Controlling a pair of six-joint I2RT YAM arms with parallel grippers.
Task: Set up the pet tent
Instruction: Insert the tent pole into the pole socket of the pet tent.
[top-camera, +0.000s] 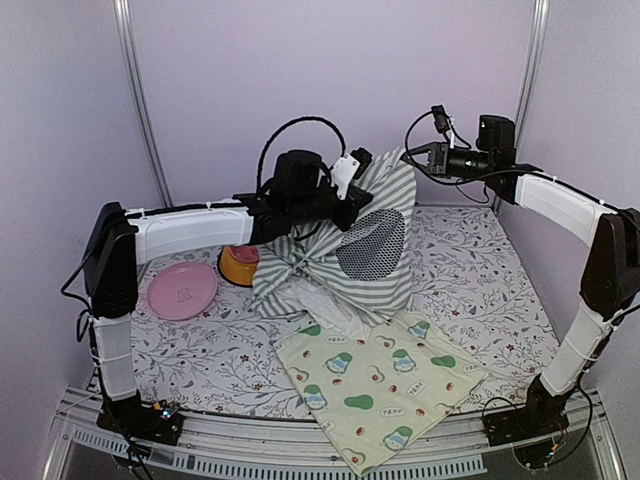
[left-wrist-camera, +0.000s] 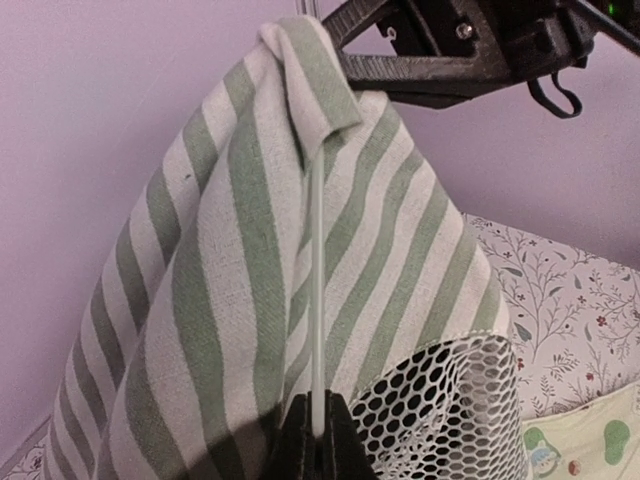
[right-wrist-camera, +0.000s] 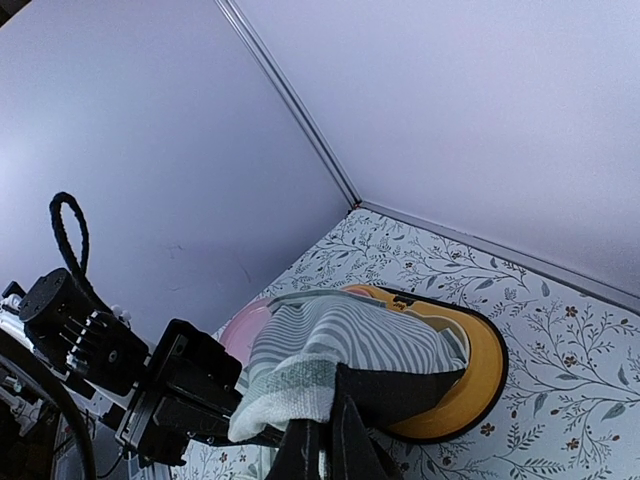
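The pet tent (top-camera: 330, 255) is a half-raised heap of sage-green and white striped cloth at the middle of the table, with its round mesh window (top-camera: 372, 243) facing front. My left gripper (left-wrist-camera: 318, 440) is shut on a thin white pole (left-wrist-camera: 317, 300) that runs up into the cloth's folded peak (left-wrist-camera: 305, 70). In the top view the left gripper (top-camera: 358, 208) sits against the tent's upper left side. My right gripper (top-camera: 405, 156) holds the tent's top corner up. In its own view the right gripper (right-wrist-camera: 325, 452) is shut on striped fabric (right-wrist-camera: 340, 345).
A pale yellow avocado-print mat (top-camera: 375, 385) lies in front of the tent, reaching the near edge. An orange bowl (top-camera: 240, 265) and a pink plate (top-camera: 182, 290) sit to the tent's left, under the left arm. Lilac walls close the back and sides.
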